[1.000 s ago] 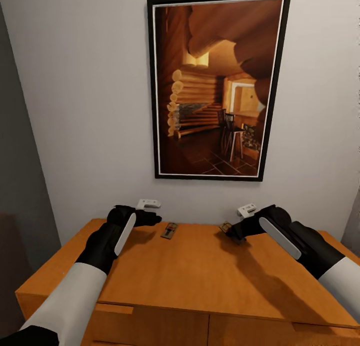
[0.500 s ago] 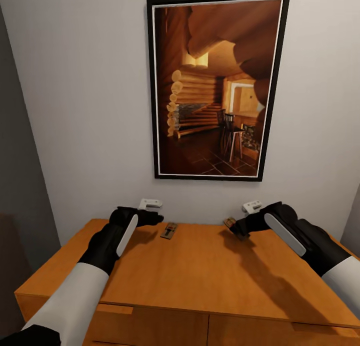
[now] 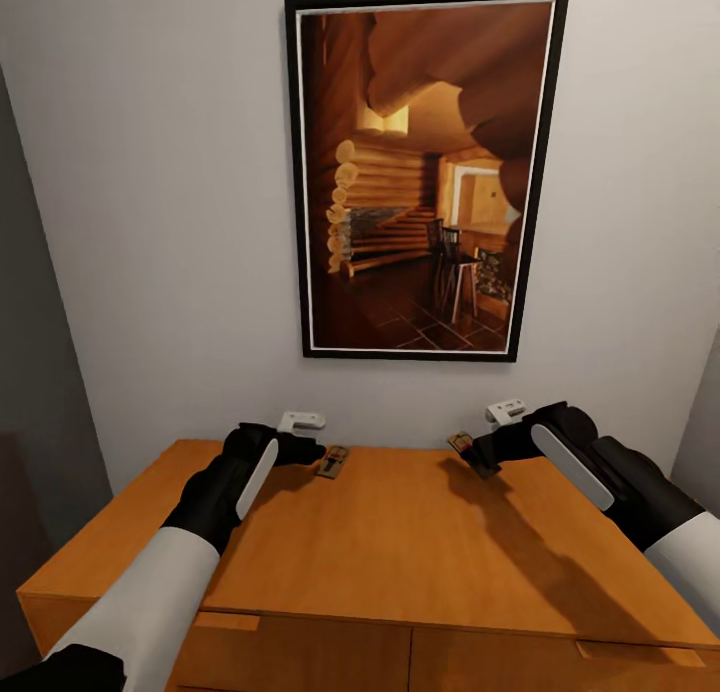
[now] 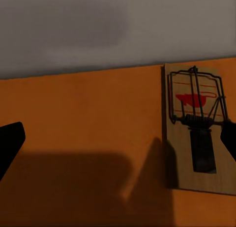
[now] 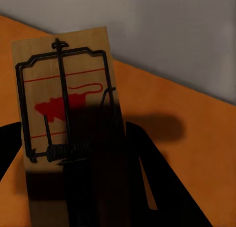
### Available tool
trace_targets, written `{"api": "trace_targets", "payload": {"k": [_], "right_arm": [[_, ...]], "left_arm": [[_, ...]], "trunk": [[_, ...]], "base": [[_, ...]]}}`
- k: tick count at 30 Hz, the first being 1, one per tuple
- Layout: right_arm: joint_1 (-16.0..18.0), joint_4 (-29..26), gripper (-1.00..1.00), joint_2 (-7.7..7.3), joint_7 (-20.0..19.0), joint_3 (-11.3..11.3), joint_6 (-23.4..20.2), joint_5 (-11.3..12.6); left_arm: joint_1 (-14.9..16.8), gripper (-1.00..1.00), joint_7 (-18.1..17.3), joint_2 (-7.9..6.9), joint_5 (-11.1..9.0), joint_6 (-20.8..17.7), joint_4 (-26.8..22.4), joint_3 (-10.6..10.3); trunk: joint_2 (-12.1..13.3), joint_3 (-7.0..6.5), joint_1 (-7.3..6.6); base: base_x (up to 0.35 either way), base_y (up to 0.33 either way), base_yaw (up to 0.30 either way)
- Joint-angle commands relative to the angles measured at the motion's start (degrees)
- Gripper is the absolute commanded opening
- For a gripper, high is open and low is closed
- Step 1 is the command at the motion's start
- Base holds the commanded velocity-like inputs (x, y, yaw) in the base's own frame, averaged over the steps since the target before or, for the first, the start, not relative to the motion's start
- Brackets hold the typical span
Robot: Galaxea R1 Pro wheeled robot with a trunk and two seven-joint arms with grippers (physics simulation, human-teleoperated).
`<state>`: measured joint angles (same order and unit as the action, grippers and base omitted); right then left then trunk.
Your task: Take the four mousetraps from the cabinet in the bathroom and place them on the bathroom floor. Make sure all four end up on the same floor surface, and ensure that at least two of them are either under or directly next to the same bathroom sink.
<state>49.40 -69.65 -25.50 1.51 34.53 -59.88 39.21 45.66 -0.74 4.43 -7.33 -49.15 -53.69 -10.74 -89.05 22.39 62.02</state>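
**Two mousetraps at the back of the cabinet top**

One mousetrap point(image 3: 334, 461) is seen lying flat on the cabinet point(image 3: 400, 542), near the wall point(image 3: 150, 222), between the fingers of the left gripper point(image 3: 318, 453), which are spread wide. A second mousetrap point(image 3: 460, 442) is held clamped, tilted and raised off the wood, in the right gripper point(image 3: 470, 452). A framed picture point(image 3: 425, 172) is hung above.

The head camera looks forward and down over the cabinet point(image 3: 400, 542) toward the wall. Both wrist cameras sit close above its top, each sharing one mousetrap point(image 4: 194, 128) with it.
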Motion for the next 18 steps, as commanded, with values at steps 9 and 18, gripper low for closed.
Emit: {"api": "trace_targets", "payload": {"k": [9, 18], "right_arm": [[0.1, 0.0, -1.00, -0.14, 0.2, 0.1, -0.1, 0.3], [0.1, 0.0, -1.00, -0.23, 0.1, 0.1, -0.1, 0.3]], "left_arm": [[0.0, 1.00, 0.6, 1.40, -0.1, -0.4, 0.1, 0.0], [0.0, 1.00, 2.6, 4.64, 0.6, -0.9, -1.3, -0.1]], "trunk": [[0.0, 0.07, 0.00], [0.0, 0.07, 0.00]], "base": [[0.000, 0.000, -0.004], [0.000, 0.000, 0.000]]}}
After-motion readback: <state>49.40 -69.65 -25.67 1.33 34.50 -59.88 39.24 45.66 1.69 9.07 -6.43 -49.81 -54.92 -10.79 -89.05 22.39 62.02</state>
